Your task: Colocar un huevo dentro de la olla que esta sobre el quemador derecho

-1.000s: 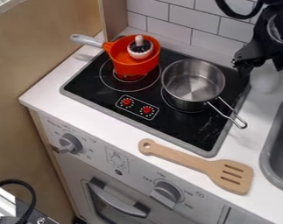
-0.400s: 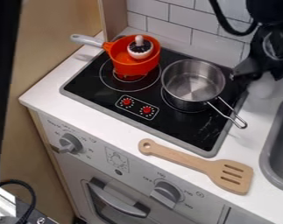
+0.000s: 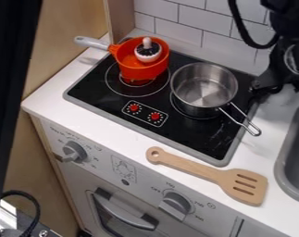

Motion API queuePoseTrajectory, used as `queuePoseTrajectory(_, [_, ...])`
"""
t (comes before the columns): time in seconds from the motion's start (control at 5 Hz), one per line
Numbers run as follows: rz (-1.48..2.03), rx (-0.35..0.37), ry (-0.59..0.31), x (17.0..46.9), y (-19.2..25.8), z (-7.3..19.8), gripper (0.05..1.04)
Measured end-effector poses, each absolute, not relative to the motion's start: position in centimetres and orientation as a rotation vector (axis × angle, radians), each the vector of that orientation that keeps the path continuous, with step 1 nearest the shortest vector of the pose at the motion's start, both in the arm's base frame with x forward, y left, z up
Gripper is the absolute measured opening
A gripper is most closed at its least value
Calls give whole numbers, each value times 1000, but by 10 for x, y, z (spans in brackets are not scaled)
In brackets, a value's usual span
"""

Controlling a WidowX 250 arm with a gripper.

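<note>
Black gripper beside the steel pot, its grip unclear.
In the camera view, the gripper (image 3: pixel 258 96) hangs at the upper right, over the hob's (image 3: pixel 195 139) right edge, near the pot (image 3: pixel 204 88) and apart from its rim; how far open it is cannot be told, nor whether it has hold of an egg or touches anything. The pot sits upright on the right burner, its wire handle (image 3: pixel 241 121) pointing toward the sink (image 3: pixel 294 159) side.
</note>
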State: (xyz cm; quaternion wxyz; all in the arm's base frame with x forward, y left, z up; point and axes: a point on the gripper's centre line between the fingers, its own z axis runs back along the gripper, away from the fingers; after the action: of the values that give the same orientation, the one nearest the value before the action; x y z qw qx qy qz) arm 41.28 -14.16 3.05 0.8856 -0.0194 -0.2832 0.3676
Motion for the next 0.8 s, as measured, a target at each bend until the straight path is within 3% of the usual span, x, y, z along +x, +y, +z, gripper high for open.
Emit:
queuePoseTrajectory(0.2, [787, -15, -570, 414, -146, 32, 859])
queuePoseTrajectory(0.8, [789, 29, -461, 404, -149, 34, 859])
